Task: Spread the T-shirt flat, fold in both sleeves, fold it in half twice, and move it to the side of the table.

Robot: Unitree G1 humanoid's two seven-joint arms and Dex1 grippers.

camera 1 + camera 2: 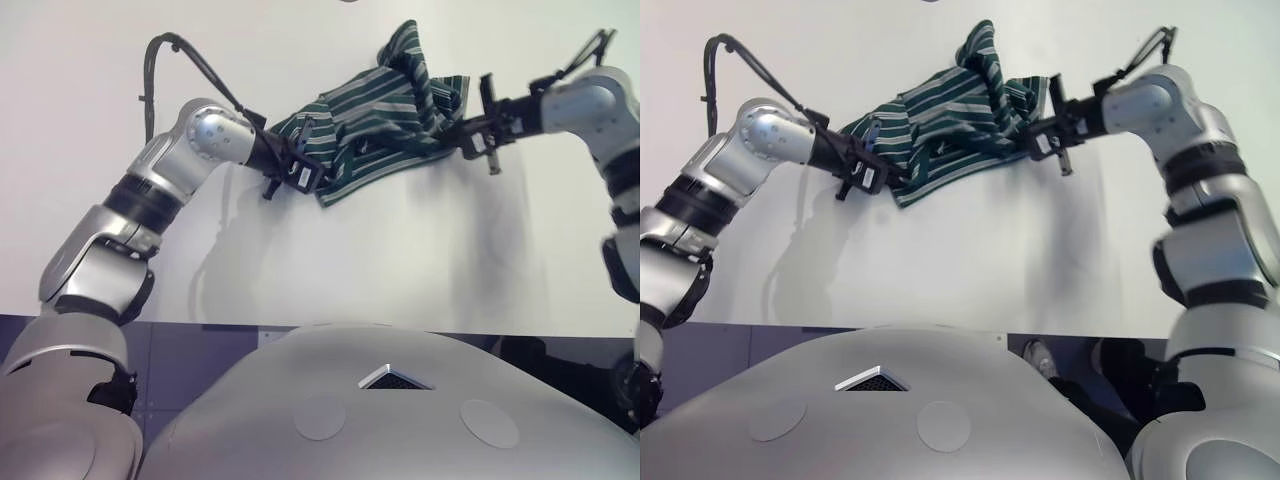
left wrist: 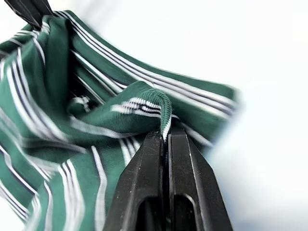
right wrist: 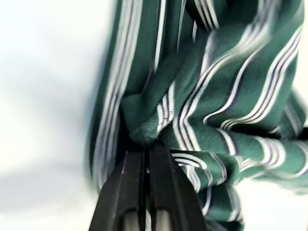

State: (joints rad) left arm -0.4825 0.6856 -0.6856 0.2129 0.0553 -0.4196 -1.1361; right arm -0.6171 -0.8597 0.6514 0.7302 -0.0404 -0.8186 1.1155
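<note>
- Table (image 1: 400, 260): white, smooth and matte, so cloth should slide on it easily.
- Left gripper (image 1: 298, 176): fingers closed tight on a ribbed hem fold of the T-shirt (image 1: 372, 112). The pinch is thin, and a hard pull may slip it free.
- Right gripper (image 1: 468, 138): clamped shut on a bunched edge. Uneven pulling may twist the cloth rather than spread it.
- T-shirt: soft green knit with white stripes, crumpled, strung between both grippers over the table's far part, with one peak raised.
</note>
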